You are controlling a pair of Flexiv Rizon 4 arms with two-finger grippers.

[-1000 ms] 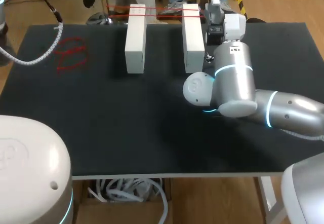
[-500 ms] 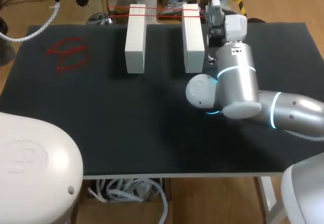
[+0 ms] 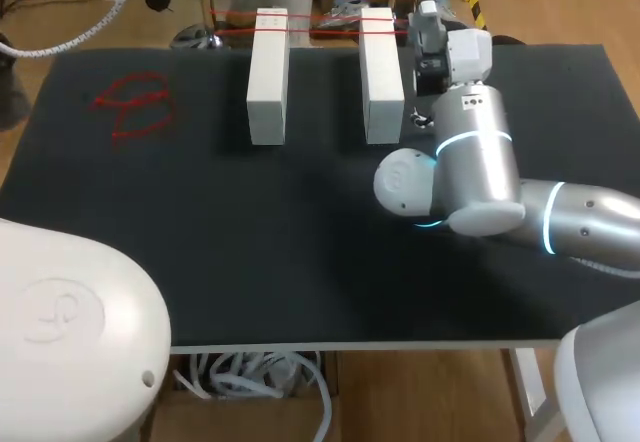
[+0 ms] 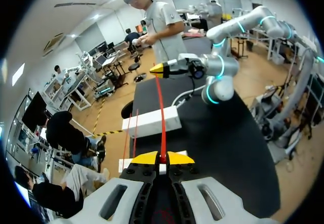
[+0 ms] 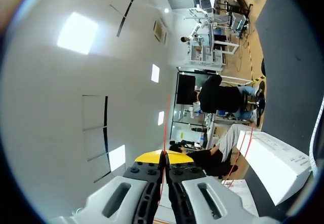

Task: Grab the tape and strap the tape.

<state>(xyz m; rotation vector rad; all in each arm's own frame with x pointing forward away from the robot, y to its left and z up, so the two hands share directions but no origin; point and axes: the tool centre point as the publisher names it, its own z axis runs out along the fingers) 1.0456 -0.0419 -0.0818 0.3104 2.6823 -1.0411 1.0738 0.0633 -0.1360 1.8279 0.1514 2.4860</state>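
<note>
Your left hand (image 4: 162, 158) is clenched on the red tape (image 4: 161, 107), which runs straight from it to your right hand (image 5: 164, 159), also clenched on the strand. More strands cross the far ends of the two white blocks (image 3: 267, 77) on the surface (image 3: 300, 252).

Your head camera looks down from above and behind onto the table (image 3: 200, 262). Left wrist camera faces across it toward your right arm (image 4: 218, 72). Right wrist camera tilts mostly ceilingward. All three share the white blocks (image 3: 267, 77) and red tape (image 4: 162, 127).
</note>
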